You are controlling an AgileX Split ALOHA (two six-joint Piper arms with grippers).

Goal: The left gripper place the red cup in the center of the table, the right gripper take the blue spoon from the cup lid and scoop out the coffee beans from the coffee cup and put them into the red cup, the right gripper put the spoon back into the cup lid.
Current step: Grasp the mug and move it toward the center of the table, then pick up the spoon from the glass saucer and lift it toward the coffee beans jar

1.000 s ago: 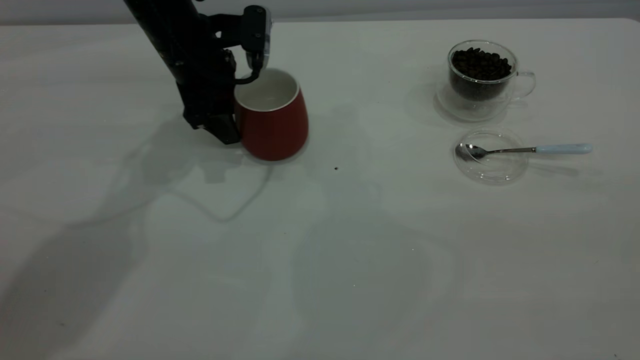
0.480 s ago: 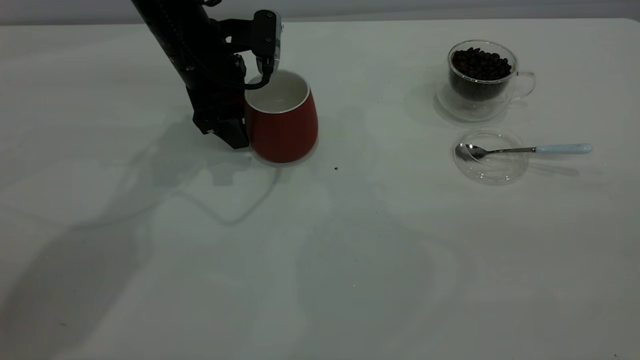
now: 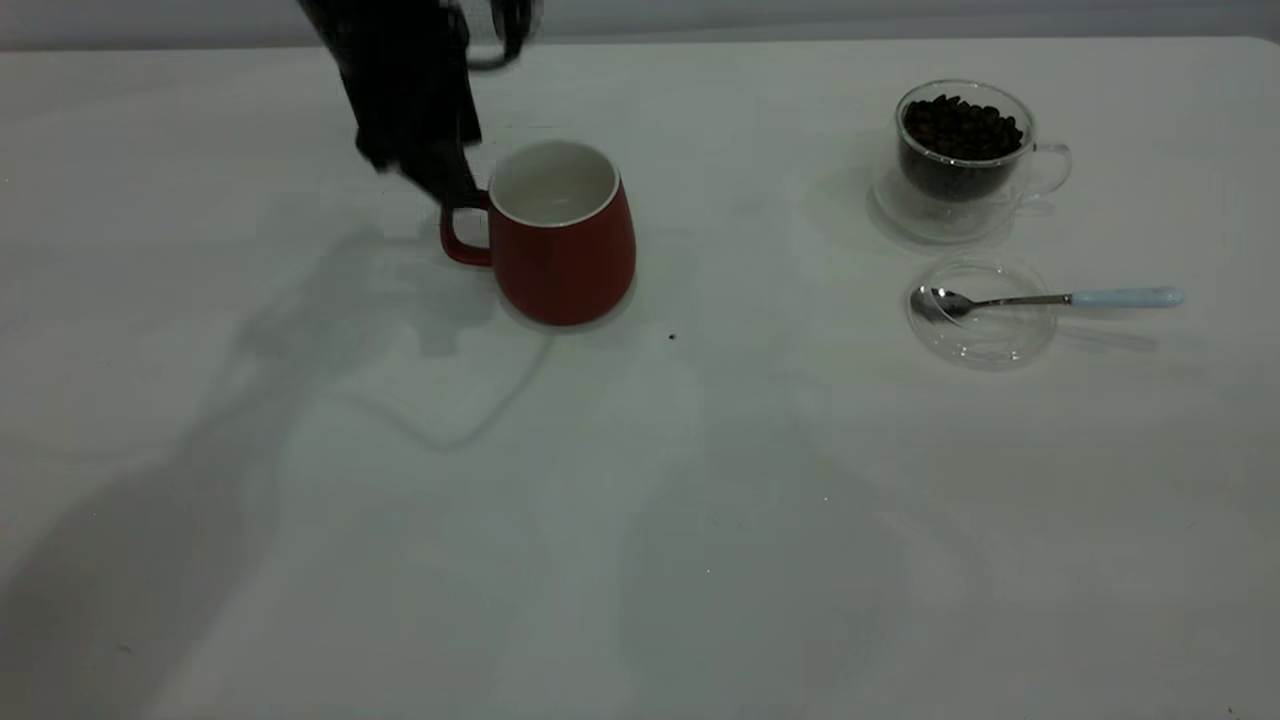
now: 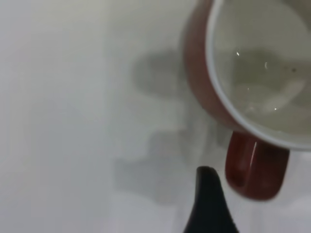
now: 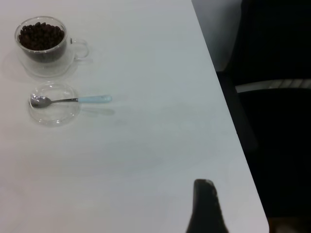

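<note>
Nearest to the front edge of the white surface (image 3: 640, 560) we saw only shadows. A little farther, toward the right edge, the clear cup lid (image 3: 981, 312) lay flat. The blue spoon (image 3: 1050, 298) rested on it, its metal bowl inside the lid and its pale blue handle reaching out over the rim toward the right edge.

At about the same depth, near the middle and a bit to the left, the red cup (image 3: 563, 232) stood upright. It was white inside, and its handle pointed to the left edge. The left tool (image 3: 440, 185) hung just above and behind this handle. In the left wrist view the tool (image 4: 208, 194) was beside the handle and apart from it, not holding the cup. We could not tell if it was wide or narrow.

Farther back, behind the lid, the glass coffee cup (image 3: 962, 160) stood with dark coffee beans (image 3: 960, 125) up to near its rim.

The right tool (image 5: 204, 204) appeared only in its own wrist view, over the surface close to the right edge and well apart from the lid. Its state we could not tell.
</note>
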